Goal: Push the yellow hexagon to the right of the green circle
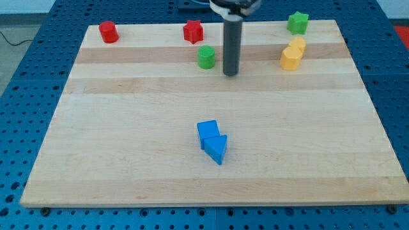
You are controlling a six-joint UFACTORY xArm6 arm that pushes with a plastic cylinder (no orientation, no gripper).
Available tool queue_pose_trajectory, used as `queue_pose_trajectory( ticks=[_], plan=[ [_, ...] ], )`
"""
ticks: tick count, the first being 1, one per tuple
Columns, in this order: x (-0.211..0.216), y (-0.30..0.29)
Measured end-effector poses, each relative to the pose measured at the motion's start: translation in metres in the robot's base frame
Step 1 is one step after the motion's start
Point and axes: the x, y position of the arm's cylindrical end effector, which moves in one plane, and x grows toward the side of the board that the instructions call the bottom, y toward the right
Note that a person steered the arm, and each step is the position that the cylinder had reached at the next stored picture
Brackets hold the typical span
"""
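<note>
The yellow hexagon (290, 59) sits on the wooden board at the upper right, touching a second yellow block (298, 45) just above it. The green circle (206, 57) stands at the upper middle. My tip (231, 73) rests on the board just right of and slightly below the green circle, well to the left of the yellow hexagon, touching neither.
A red cylinder (108, 32) is at the upper left, a red star (193, 31) above the green circle, a green star (297, 23) at the upper right. A blue cube (208, 132) and blue triangle (216, 149) touch at the lower middle. The wooden board (128, 140) lies on a blue perforated table.
</note>
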Motion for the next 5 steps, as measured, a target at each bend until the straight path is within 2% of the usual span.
queue_pose_trajectory(
  ticks=[1, 2, 3, 4, 5],
  plan=[
    [0.036, 0.050],
    [0.034, 0.125],
    [0.001, 0.177],
    [-0.037, 0.183],
    [-0.051, 0.176]
  ],
)
